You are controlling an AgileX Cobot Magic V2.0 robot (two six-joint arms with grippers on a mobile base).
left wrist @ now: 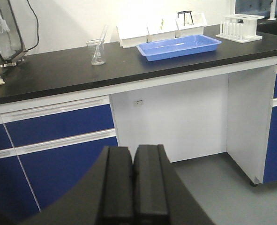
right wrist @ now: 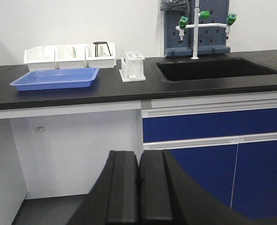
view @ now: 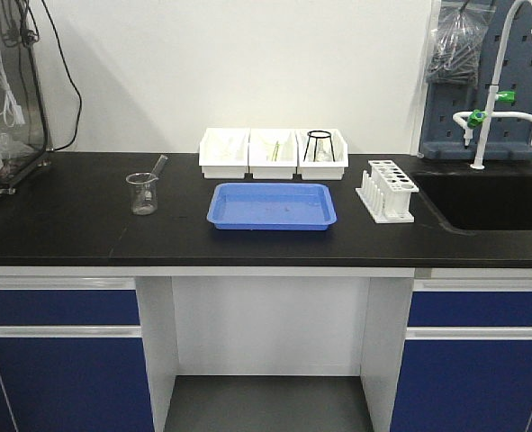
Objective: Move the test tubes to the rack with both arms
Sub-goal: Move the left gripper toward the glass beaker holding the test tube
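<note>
A slim clear test tube [view: 158, 166] leans in a glass beaker [view: 142, 193] on the black counter at the left; tube [left wrist: 102, 37] and beaker [left wrist: 96, 52] also show in the left wrist view. The white rack [view: 387, 190] stands on the counter at the right, beside the sink, and shows in both wrist views [left wrist: 240, 27] [right wrist: 132, 66]. My left gripper [left wrist: 133, 151] is shut and empty, low in front of the cabinets. My right gripper [right wrist: 138, 155] is shut and empty, also well below the counter. Neither arm shows in the front view.
A blue tray [view: 272, 205] lies mid-counter. Three white bins [view: 273, 153] stand behind it, the right one holding a black wire stand [view: 319, 144]. A sink [view: 491, 198] with a white tap [view: 497, 81] is at the right. A clear case [view: 9, 85] with cables stands at the left.
</note>
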